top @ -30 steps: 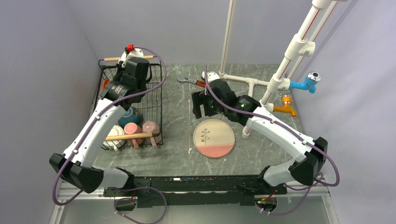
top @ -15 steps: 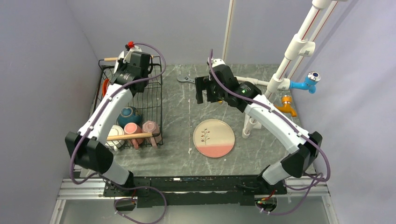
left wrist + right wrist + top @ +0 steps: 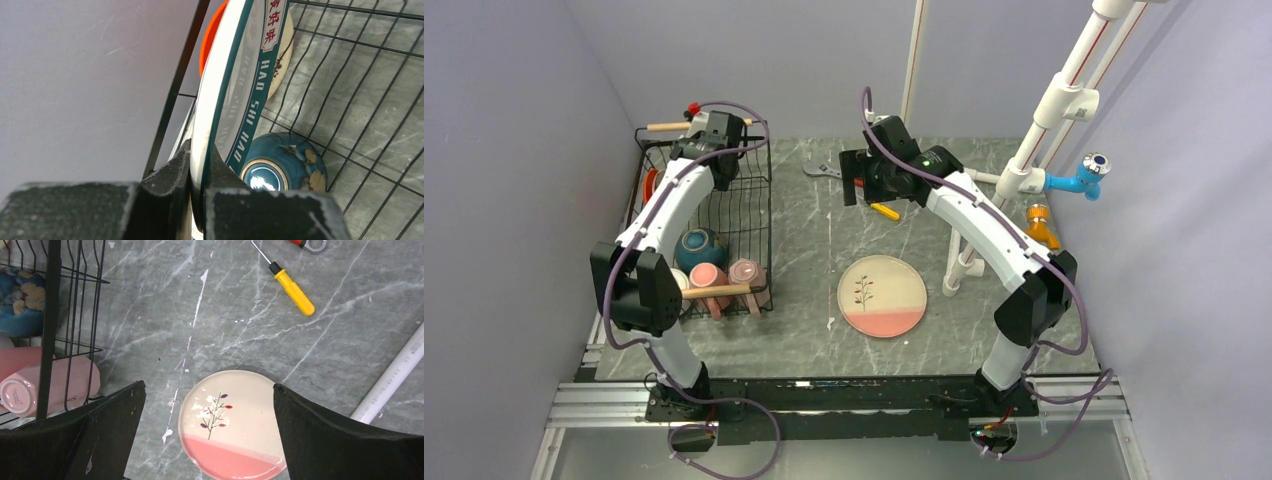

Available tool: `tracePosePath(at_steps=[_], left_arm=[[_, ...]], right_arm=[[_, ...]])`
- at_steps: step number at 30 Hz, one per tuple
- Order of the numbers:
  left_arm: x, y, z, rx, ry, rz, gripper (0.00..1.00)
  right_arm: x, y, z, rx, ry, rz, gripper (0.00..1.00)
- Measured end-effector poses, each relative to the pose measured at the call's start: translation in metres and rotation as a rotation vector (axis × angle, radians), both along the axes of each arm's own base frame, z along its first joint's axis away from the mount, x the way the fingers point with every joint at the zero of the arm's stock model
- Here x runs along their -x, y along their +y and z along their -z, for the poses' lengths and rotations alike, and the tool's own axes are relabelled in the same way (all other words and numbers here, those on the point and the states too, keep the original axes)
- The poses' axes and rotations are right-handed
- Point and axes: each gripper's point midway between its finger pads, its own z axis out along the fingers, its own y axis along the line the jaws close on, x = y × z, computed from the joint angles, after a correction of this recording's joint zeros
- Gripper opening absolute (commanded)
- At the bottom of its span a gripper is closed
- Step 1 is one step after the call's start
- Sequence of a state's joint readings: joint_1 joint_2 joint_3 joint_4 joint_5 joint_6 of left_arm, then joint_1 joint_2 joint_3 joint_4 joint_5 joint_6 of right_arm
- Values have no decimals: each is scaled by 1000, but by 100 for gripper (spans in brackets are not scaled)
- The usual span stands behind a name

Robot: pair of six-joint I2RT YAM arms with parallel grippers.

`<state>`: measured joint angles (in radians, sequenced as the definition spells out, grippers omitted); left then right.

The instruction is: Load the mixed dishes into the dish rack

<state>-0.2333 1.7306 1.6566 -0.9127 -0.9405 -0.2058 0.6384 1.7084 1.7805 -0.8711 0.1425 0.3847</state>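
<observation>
The dish rack (image 3: 770, 225) stands at the table's left. My left gripper (image 3: 694, 150) is over its far end, shut on the rim of the lettered-rim plate (image 3: 250, 75), which stands on edge beside the orange-red plate (image 3: 211, 37) at the rack's left wall (image 3: 176, 92). The dark teal bowl (image 3: 700, 246) lies upside down in the rack, below the plate in the left wrist view (image 3: 286, 162). Two pink mugs (image 3: 710, 279) (image 3: 749, 274) and a white mug (image 3: 670, 291) lie at the rack's near end. My right gripper (image 3: 852, 186) is open and empty, high above the table.
A cream plate with a pink band and a sprig (image 3: 882, 295) lies flat on the table, between my right fingers in the right wrist view (image 3: 234, 425). A yellow-handled screwdriver (image 3: 884, 211) and a red-handled wrench (image 3: 824, 170) lie behind it. The white pipe frame (image 3: 969, 180) stands at the right.
My left gripper has come down into the rack with the lettered-rim plate. My right gripper has moved farther away from the cream plate, uncovering the screwdriver.
</observation>
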Motion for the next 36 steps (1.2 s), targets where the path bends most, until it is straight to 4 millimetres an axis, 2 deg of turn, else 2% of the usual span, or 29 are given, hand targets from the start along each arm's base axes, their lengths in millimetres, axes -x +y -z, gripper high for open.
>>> tracePosePath(at_steps=[6, 12, 23, 26, 29, 36], left_arm=[[-3, 18, 23, 37, 42, -55, 0], [-16, 15, 51, 70, 120, -45, 0], [-23, 17, 64, 100, 162, -45, 0], [-26, 18, 67, 101, 171, -48, 6], [-25, 19, 69, 109, 176, -49, 26], [-25, 22, 72, 130, 179, -51, 40]], right_arm=[[-6, 4, 6, 3, 31, -12, 100], [-16, 4, 9, 3, 49, -14, 100], [-27, 0, 18, 0, 83, -13, 100], [-28, -1, 19, -6, 90, -14, 100], [-29, -3, 18, -12, 92, -12, 100], [-32, -3, 18, -24, 90, -24, 100]])
